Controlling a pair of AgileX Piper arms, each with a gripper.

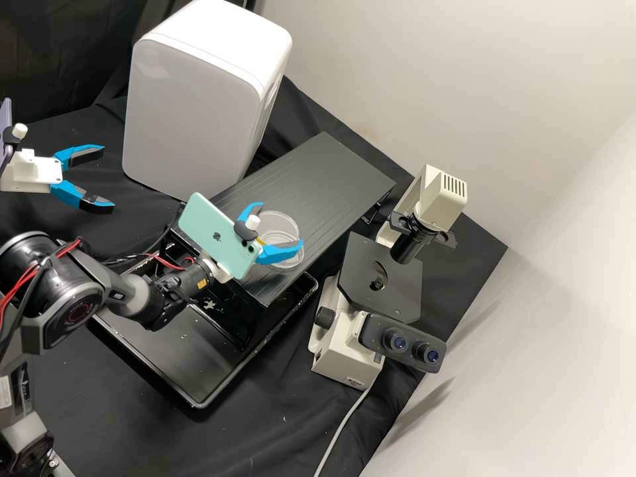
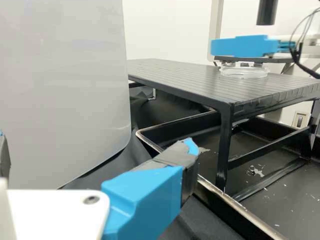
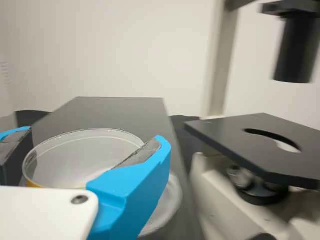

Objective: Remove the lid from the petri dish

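The clear petri dish lid (image 3: 82, 155) sits between the two blue fingers of my right gripper (image 3: 85, 142), which is shut on its rim. It hangs just above the dish base (image 3: 167, 200), which rests on the black ridged platform (image 1: 318, 179). In the high view the right gripper (image 1: 270, 233) is over the dish (image 1: 281, 225) near the platform's front end. The left wrist view shows that gripper (image 2: 245, 46) from the side, above the dish base (image 2: 244, 73). My left gripper (image 1: 99, 177) stands open with nothing in it at the far left, beside the white box.
A tall white box (image 1: 199, 93) stands at the back left. A microscope (image 1: 391, 291) with a black stage stands right of the platform. The platform rests in a black tray (image 1: 199, 371). Cables run beside the right arm.
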